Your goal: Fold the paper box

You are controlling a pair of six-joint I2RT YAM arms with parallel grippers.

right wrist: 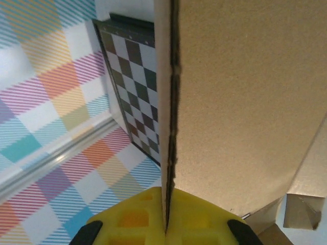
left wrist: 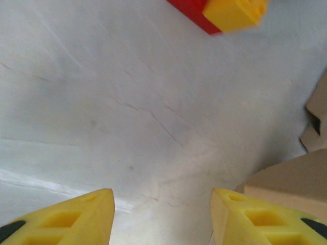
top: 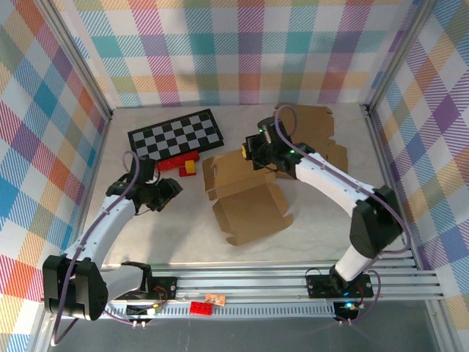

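Found right gripper (right wrist: 166, 224) closest, jaws pinched tight on the edge of a raised flap of the paper box (right wrist: 245, 102). Logged box lying unfolded in the middle of the surface (top: 190, 238). Noted left gripper (left wrist: 162, 214) low over bare surface, jaws parted, holding nothing, a box corner just beside. Spotted red and yellow bricks (top: 183, 164) touching the near edge of the checkerboard (top: 176, 133).

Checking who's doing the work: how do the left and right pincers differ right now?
The left pincer is open over the table, holding nothing; the right pincer is shut on a paper box panel. The left sits left of the box, the right at its far edge. Both are yellow.
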